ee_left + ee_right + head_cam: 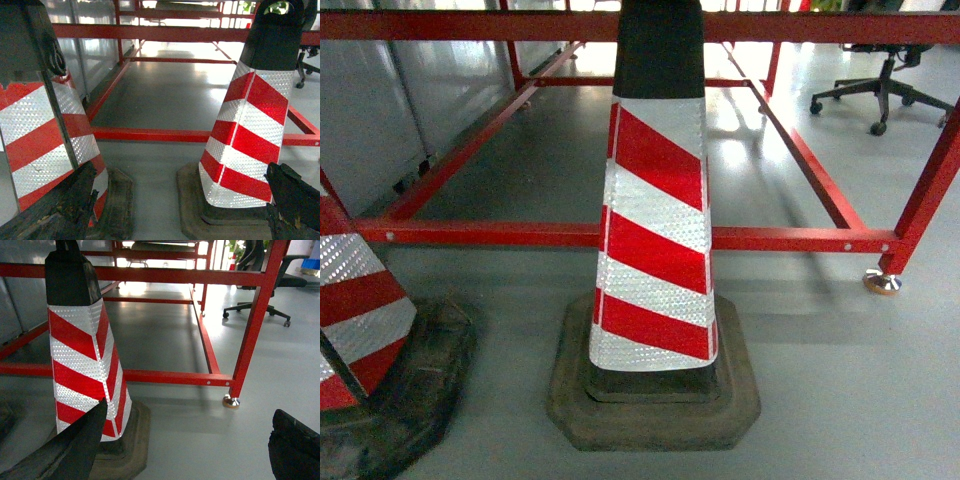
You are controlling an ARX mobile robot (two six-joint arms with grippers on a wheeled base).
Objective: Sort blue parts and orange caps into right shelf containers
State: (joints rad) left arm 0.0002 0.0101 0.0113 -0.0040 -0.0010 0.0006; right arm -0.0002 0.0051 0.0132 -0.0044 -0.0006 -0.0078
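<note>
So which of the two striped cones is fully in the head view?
The middle cone, standing on its dark base before the red frame. The other cone is cut off by the left edge.

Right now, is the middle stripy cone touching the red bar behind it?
Apart. In the right wrist view, grey floor shows between the cone, its base, and the red bar farther back.

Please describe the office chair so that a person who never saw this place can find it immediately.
Start at the red frame that spans the floor behind the striped cones. Follow its right rail to the far right corner; the office chair stands just beyond it on the grey floor. It is the only black thing on a star base with castors, unlike the red-and-white cones on rubber bases.
</note>
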